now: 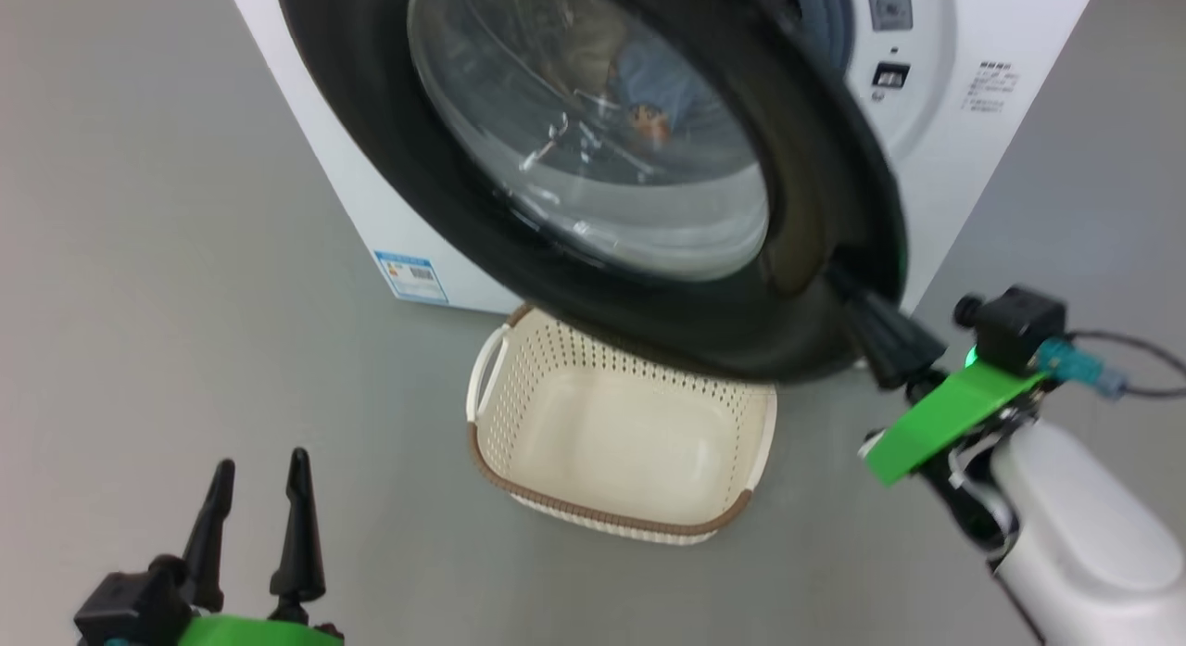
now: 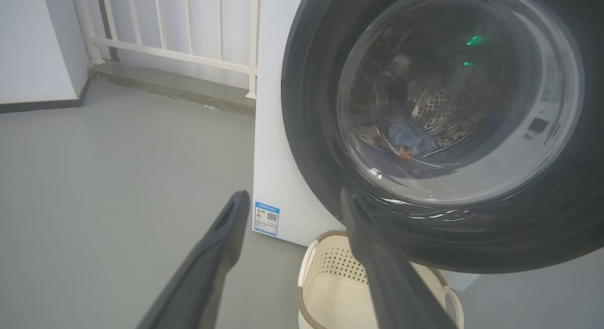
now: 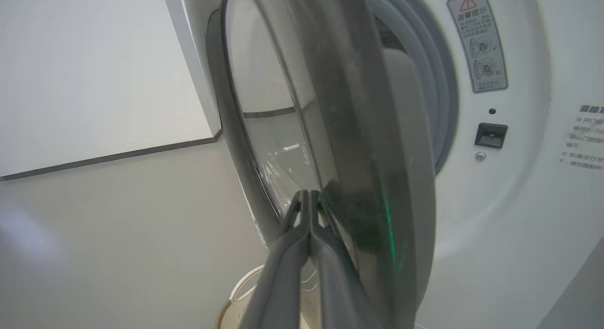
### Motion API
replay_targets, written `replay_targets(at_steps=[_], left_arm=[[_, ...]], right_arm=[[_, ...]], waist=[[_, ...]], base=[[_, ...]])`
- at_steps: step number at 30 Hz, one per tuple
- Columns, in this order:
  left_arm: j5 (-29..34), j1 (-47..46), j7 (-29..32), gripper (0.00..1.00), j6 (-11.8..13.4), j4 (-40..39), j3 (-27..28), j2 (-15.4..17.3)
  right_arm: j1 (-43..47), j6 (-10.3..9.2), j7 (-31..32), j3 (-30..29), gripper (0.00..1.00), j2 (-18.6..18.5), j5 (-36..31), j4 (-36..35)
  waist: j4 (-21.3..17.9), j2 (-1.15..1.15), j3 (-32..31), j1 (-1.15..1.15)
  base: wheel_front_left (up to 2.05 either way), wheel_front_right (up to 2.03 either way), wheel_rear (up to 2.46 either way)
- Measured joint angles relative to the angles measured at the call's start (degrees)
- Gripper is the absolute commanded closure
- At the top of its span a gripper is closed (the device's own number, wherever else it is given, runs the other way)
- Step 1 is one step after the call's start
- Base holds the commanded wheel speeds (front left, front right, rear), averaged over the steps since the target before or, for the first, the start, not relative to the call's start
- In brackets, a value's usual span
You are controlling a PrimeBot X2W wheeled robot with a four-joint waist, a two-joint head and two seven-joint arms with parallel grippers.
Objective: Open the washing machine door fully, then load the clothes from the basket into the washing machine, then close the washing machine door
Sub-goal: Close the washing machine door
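My right gripper point(image 3: 309, 197) is pinched shut on nothing, its tips against the glossy black rim of the washing machine door point(image 1: 593, 164), which stands ajar from the washing machine point(image 1: 936, 164). The left gripper point(image 1: 260, 462) hovers spread wide and empty, well apart. The clothes point(image 2: 408, 138) lie in the drum point(image 2: 439, 102); the basket point(image 1: 593, 514) sits empty below the door. My worry is that the tips skate off that slick curved rim, or that a soft push leaves the latch slot point(image 3: 490, 134) uncaught.

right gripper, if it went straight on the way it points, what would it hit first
The door. The tips of the shut right gripper sit at its black rim, apparently touching it, though depth is unclear.
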Motion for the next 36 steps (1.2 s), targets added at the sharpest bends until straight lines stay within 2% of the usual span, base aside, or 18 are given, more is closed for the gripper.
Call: replay_targets(at_steps=[8, 19, 27, 36], left_arm=[[-0.2, -2.8, 0.0, 0.00, 0.0, -0.2, -0.5, -0.1], [-0.7, -6.0, 0.0, 0.00, 0.0, -0.6, -1.6, -0.2], [-1.4, -7.1, 0.0, 0.00, 0.1, -0.7, -2.8, -0.4], [-2.1, -7.7, 0.0, 0.00, 0.5, -0.7, -3.0, -0.4]], right_arm=[[-7.4, 0.01, 0.0, -0.6, 1.00, -3.3, 0.4, 3.3], [-19.1, 0.03, 0.0, 4.0, 1.00, -6.9, 3.7, 10.3], [-25.2, 0.03, 0.0, 4.6, 1.00, -7.8, 4.1, 12.9], [-28.1, 0.49, 0.0, 3.6, 1.00, -7.7, 0.5, 15.0]], waist=[[0.2, 0.00, 4.5, 0.00], [1.0, 0.00, 10.3, 0.00], [1.7, 0.00, 13.1, 0.00], [2.6, 0.00, 14.0, 0.00]], base=[[0.00, 0.00, 0.00], [0.00, 0.00, 0.00], [0.00, 0.00, 0.00], [0.00, 0.00, 0.00]])
